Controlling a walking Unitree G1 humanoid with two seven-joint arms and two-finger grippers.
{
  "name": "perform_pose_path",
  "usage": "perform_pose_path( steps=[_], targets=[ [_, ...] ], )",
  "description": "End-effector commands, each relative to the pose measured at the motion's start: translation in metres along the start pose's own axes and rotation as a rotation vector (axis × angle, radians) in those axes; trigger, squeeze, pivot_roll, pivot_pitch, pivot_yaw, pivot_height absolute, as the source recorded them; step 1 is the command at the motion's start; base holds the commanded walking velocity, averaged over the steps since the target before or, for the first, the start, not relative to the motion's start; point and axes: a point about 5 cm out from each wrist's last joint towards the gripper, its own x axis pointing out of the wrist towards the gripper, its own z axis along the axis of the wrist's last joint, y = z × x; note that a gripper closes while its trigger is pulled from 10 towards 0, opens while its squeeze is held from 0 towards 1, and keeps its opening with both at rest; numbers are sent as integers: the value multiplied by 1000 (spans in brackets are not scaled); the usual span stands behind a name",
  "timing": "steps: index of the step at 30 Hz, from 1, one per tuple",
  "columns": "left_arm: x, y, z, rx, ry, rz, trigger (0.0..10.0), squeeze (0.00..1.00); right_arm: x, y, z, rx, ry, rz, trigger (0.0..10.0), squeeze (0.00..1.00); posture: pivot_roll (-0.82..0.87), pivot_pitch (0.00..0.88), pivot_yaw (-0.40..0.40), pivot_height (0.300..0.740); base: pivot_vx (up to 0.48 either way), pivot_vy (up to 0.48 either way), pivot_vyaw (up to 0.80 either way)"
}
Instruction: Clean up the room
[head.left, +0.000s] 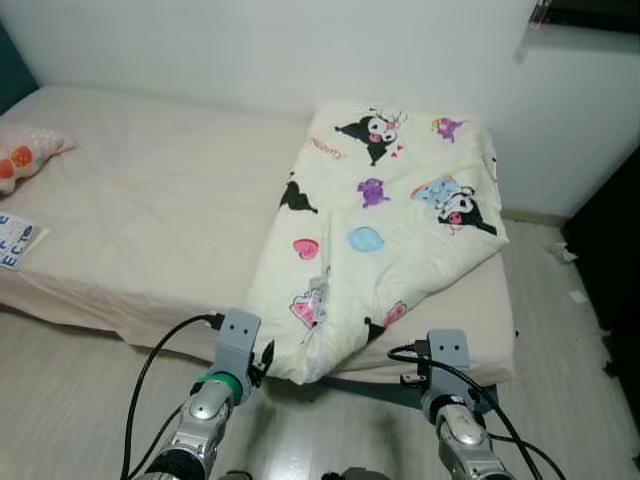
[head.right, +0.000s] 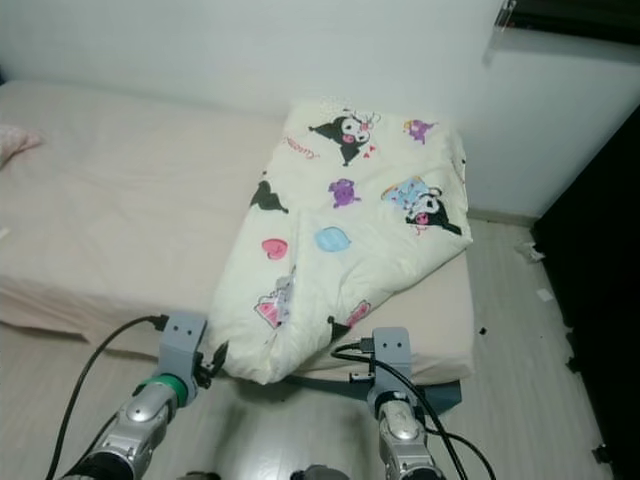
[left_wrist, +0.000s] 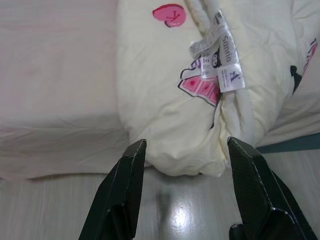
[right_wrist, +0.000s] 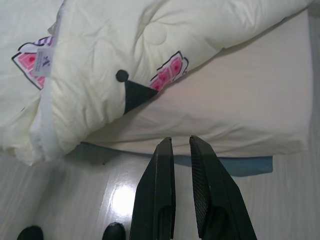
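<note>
Hanging over the edge of the beige mattress (head.left: 150, 230), the cream cartoon-print quilt (head.left: 380, 230) fills its right part. My left gripper (left_wrist: 182, 150) is open below its corner; my right gripper (right_wrist: 181, 142) is nearly closed, empty.

The right gripper (right_wrist: 180, 142) is hovering over the pale floor (right_wrist: 280, 210) with its two black fingers (right_wrist: 156, 190) lying almost together, only a thin gap showing between them. Just beyond the tips, the beige mattress (right_wrist: 250, 100) is sitting with a blue base edge (right_wrist: 240, 166) peeking out beneath it. A cream quilt (right_wrist: 125, 55) printed with pink and black cartoon figures is drooping over the mattress edge, a white label (right_wrist: 44, 64) showing at its seam.
</note>
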Motion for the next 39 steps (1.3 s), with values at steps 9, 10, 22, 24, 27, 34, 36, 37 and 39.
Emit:
perform_pose_path(
  steps=[9, 10, 22, 24, 27, 34, 36, 37, 39],
  targets=[
    [5, 0, 7, -43, 1, -6, 10000, 0, -3, 2, -8, 11, 38, 2, 10000, 0, 1, 113, 17, 740, 0, 0, 0],
    [5, 0, 7, -47, 2, -3, 10000, 0, -3, 2, -8, 10, 41, 3, 10000, 0, -1, 113, 18, 740, 0, 0, 0],
    [5, 7, 9, -163, -15, 103, 10000, 0, -3, 3, -7, 13, 35, 5, 10000, 0, -7, 94, 26, 740, 0, 0, 0],
    [5, 7, 8, -173, -16, 113, 10000, 0, -2, 3, -6, 16, 31, 6, 10000, 0, -8, 93, 23, 740, 0, 0, 0],
    [4, 7, 7, -178, -17, 117, 10000, 0, -2, 4, -4, 18, 25, 8, 10000, 0, -11, 91, 19, 740, 0, 0, 0],
    [2, 8, 6, -177, -17, 120, 10000, 0, 0, 5, -1, 18, 18, 15, 10000, 0, -11, 82, 17, 740, 0, -310, 0],
    [2, 8, 5, -177, -17, 121, 10000, 0, 0, 5, -1, 18, 18, 15, 10000, 0, -11, 82, 17, 740, 0, -368, 0],
    [2, 8, 5, -177, -17, 121, 10000, 0, 0, 5, -1, 18, 18, 15, 10000, 0, -11, 82, 17, 740, 0, -368, 0],
    [2, 8, 6, -178, -16, 122, 10000, 0, 0, 5, -1, 18, 18, 16, 10000, 0, -11, 83, 17, 740, 0, -382, 0]
  ],
)
